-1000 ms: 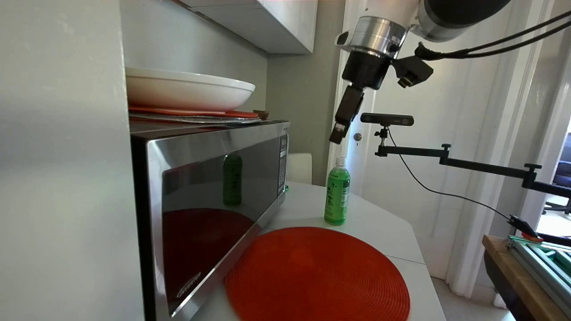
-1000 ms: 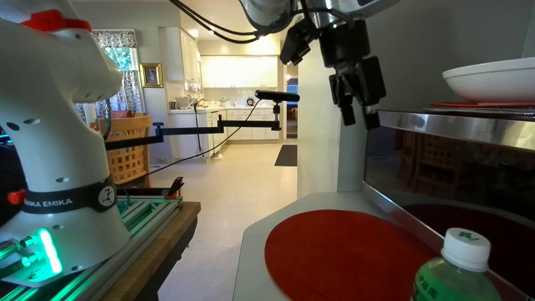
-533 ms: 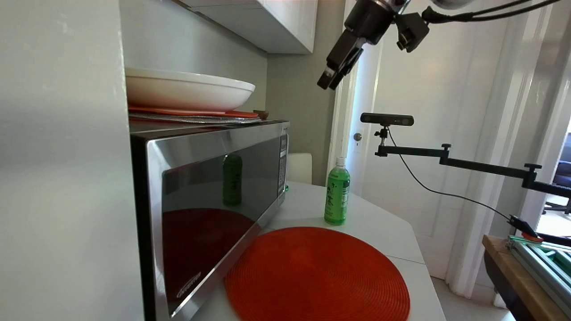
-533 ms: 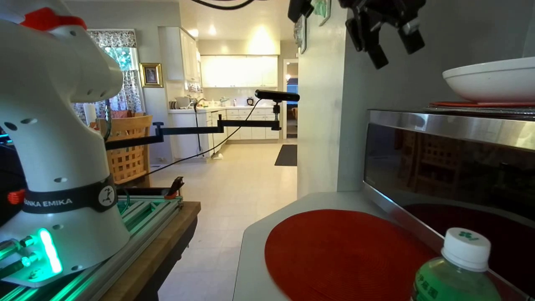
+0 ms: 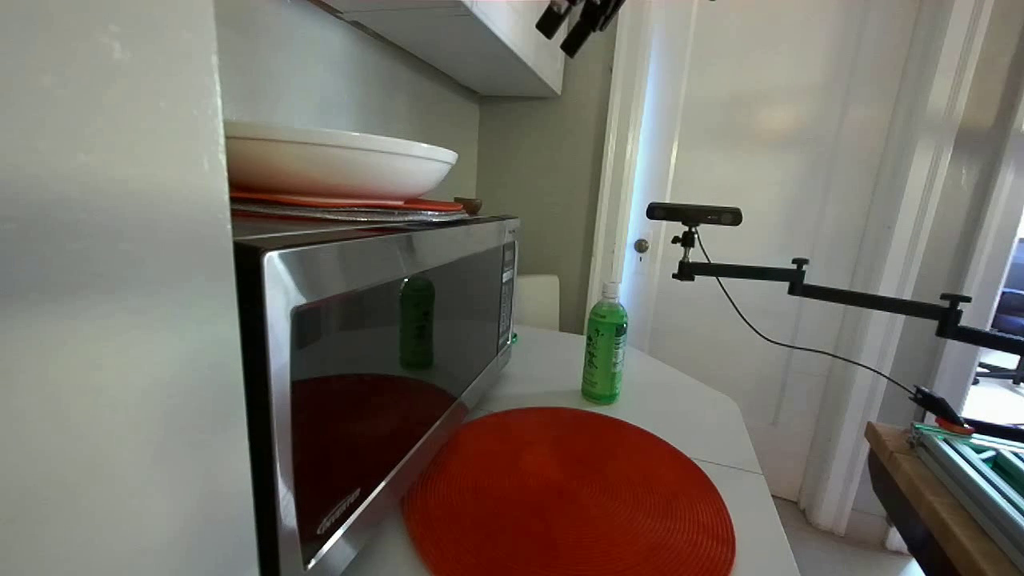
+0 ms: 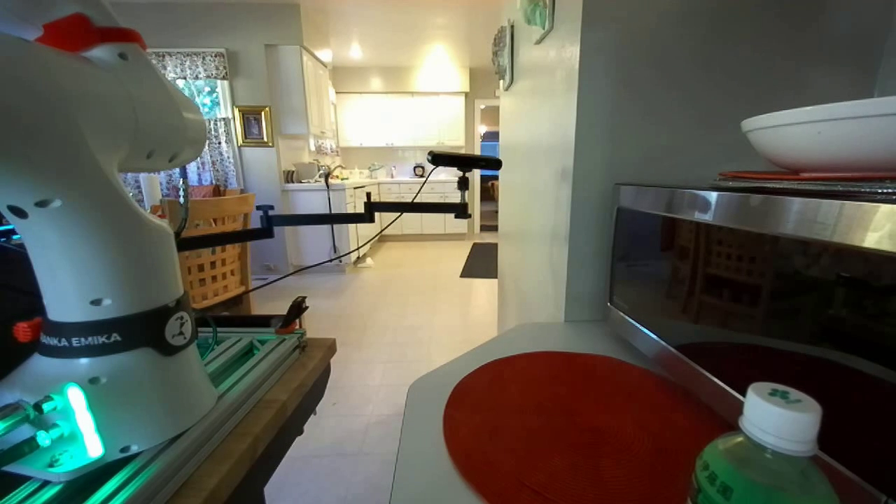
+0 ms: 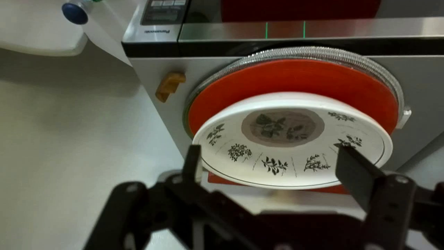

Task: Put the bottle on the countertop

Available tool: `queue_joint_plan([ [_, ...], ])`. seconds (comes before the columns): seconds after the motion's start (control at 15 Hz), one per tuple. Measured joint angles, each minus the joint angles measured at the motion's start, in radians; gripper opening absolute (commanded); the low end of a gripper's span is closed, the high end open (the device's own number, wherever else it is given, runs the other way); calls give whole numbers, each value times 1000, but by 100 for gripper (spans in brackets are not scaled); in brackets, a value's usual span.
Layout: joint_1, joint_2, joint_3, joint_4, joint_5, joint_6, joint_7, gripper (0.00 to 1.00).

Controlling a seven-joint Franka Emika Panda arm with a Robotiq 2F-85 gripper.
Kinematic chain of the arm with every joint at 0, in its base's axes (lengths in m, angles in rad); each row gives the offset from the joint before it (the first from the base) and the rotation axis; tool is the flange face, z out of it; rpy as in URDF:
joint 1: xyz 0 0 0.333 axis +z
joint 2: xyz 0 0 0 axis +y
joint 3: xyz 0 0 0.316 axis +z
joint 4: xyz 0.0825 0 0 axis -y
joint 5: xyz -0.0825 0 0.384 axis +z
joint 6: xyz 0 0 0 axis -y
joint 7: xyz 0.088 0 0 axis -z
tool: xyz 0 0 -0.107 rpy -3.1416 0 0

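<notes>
A green bottle [image 5: 606, 352] with a white cap stands upright on the white countertop [image 5: 688, 408], behind the red round mat. In an exterior view the bottle [image 6: 770, 455] shows only its cap and upper part, at the lower right. My gripper [image 5: 559, 38] is high above the counter, at the top edge of the other exterior view, well apart from the bottle. In the wrist view my gripper [image 7: 269, 151] has its fingers wide apart with nothing between them, over the white bowl. The green bottle does not show clearly in the wrist view.
A microwave [image 5: 384, 320] carries red and silver mats and a white bowl [image 7: 291, 156]. A wall cabinet [image 5: 512, 48] hangs near the gripper. A red round mat [image 5: 568, 488] lies on the counter. A blue-capped object [image 7: 75, 13] shows beside the microwave. A camera [image 5: 694, 214] sits on a black arm.
My gripper has risen and moved toward the microwave and wall cabinet, tilting as it went. It has left an exterior view at the top. The bottle has not moved.
</notes>
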Motion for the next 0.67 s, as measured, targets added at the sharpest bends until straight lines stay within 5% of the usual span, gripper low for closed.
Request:
queue_joint_plan([
  [0.67, 11, 320, 0, 393, 1, -37, -105, 100],
])
